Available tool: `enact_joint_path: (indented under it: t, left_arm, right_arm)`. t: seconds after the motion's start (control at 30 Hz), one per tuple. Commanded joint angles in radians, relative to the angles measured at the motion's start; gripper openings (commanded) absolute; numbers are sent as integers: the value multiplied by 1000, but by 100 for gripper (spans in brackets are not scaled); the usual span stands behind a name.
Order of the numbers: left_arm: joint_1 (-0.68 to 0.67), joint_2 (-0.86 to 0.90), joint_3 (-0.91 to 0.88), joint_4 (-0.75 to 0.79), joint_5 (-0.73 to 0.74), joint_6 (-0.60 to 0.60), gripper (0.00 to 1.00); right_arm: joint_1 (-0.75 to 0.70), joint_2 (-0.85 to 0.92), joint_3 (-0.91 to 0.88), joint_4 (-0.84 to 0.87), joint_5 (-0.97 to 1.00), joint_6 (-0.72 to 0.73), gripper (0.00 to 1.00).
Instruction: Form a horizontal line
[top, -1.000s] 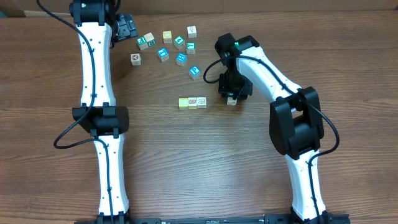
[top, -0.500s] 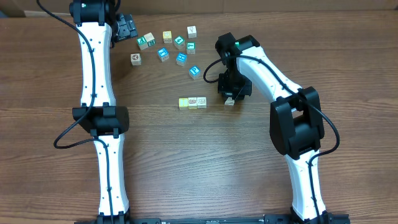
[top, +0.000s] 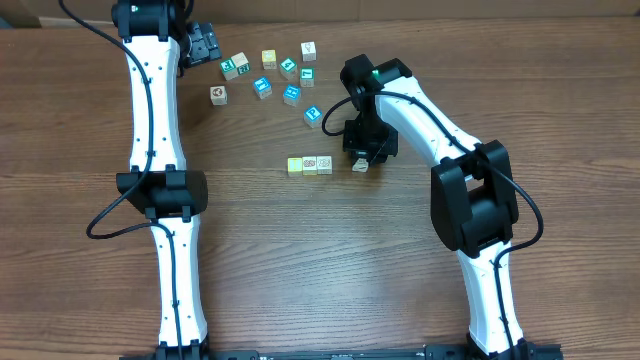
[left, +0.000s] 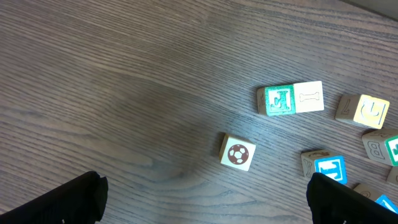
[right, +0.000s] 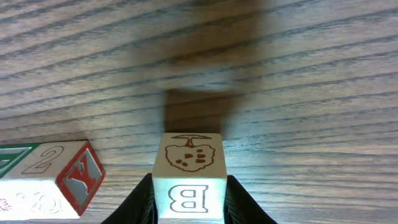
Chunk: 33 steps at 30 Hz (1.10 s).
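My right gripper (top: 360, 158) grasped a cream cube marked B (right: 188, 163) just right of the row of three cubes (top: 310, 165) near the table's (top: 300, 270) middle, with a narrow gap between them. Bare wood stretched toward the near edge. My left gripper (top: 205, 42) hung spread wide by the far edge, beside scattered cubes (top: 270, 75).

Layout on the table (top: 300, 260). A row of three cubes (top: 309, 165), touching side to side, lies near the centre. A fourth cube (right: 188, 158) sits apart to its right, between the fingers of the right gripper (right: 189, 202). Scattered cubes (top: 275, 75) lie behind the row; the left gripper (top: 207, 43) stands at their left end.
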Motion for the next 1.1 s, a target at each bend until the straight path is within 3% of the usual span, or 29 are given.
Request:
enact_joint_path:
  t: [0.0, 0.43, 0.9, 1.07]
  left_arm:
    - [2, -30, 18, 1, -10, 12, 100]
    - [2, -30, 18, 1, -10, 12, 100]
    - [2, -30, 18, 1, -10, 12, 100]
    - [2, -30, 18, 1, -10, 12, 100]
  right_arm:
    - [6, -14, 12, 6, -18, -5, 27]
    - [6, -14, 12, 21, -18, -5, 34]
    - [6, -14, 12, 80, -40, -5, 34]
    - [3, -14, 12, 135, -30, -5, 40]
